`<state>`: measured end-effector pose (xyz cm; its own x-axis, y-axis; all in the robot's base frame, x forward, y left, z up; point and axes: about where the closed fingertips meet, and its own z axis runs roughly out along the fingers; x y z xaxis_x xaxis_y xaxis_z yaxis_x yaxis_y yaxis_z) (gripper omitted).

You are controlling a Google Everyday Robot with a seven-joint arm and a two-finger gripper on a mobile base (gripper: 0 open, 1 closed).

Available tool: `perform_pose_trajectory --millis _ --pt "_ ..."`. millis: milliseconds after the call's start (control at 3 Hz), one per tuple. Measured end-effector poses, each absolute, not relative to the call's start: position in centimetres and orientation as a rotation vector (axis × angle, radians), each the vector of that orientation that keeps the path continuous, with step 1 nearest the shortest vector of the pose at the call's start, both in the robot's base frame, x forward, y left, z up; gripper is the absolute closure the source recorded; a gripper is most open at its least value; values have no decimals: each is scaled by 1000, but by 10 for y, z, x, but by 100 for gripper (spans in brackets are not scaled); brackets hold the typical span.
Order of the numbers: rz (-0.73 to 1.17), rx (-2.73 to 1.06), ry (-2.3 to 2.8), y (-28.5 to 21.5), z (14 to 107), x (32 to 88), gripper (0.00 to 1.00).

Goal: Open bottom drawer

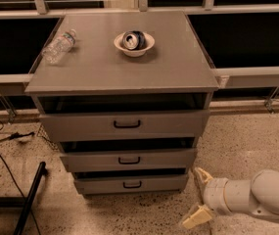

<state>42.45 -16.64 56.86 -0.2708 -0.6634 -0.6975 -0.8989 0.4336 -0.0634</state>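
Note:
The grey cabinet (122, 70) has three drawers. The bottom drawer (100, 184) is the shallowest, lowest front, with a small black loop handle (132, 184); its front sits near flush under the middle drawer (90, 161). The top drawer (80, 126) has the widest handle. My gripper (198, 197) is low at the right, just off the bottom drawer's right end, near the floor. Its two cream fingers (201, 175) are spread apart, holding nothing. The white arm (256, 196) comes in from the right edge.
On the cabinet top lie a clear plastic bottle (58, 45) at the left and a white bowl (134, 43) holding a can. Black cables (2, 146) and a dark bar (29, 199) lie on the speckled floor at the left. Rails run behind.

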Motion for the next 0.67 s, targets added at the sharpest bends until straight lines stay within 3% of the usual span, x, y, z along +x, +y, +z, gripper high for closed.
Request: perform_pose_trajectory --millis 667 --pt "539 -1396 1968 -151 482 443 0"
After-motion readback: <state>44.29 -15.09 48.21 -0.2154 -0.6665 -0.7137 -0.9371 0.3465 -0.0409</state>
